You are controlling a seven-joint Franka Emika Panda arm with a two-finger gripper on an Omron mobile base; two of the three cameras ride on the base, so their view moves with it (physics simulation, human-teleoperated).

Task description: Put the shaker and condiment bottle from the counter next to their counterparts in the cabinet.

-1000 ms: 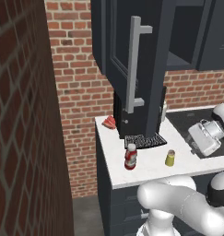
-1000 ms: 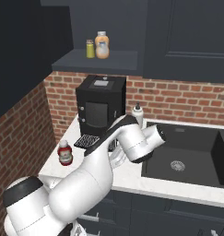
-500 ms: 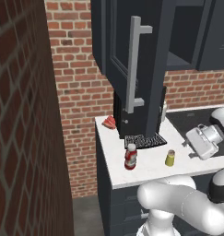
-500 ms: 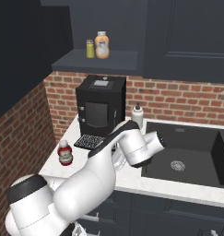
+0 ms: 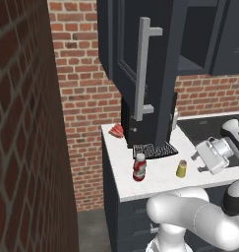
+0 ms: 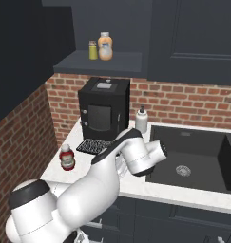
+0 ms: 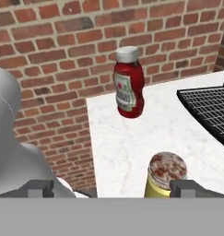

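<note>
A red brick wall backs the white counter (image 5: 155,174) in the middle of the left base view, and above it the dark cabinet (image 5: 140,59) fills the upper centre with its door swung open on a long grey bar handle. In the right base view you see the open shelf in the upper left, where a small yellow jar (image 6: 92,50) and a larger orange-filled jar (image 6: 105,46) stand side by side; these look like the counterparts you are aiming for. Both task items are on the counter: the condiment bottle (image 7: 129,83) stands upright in the upper centre of the hand view, and the shaker (image 7: 163,175) sits low in that frame, right of centre. A black coffee machine (image 6: 103,111) stands behind them, its grille (image 7: 210,113) at the right edge of the hand view. Your gripper (image 7: 117,188) has its jaws spread wide and holds nothing, with the shaker near the right fingertip (image 7: 187,188) rather than centred. You appear to be at the approach for the first pick, so next you likely need to shift toward the shaker until it sits between the fingers, then close
</note>
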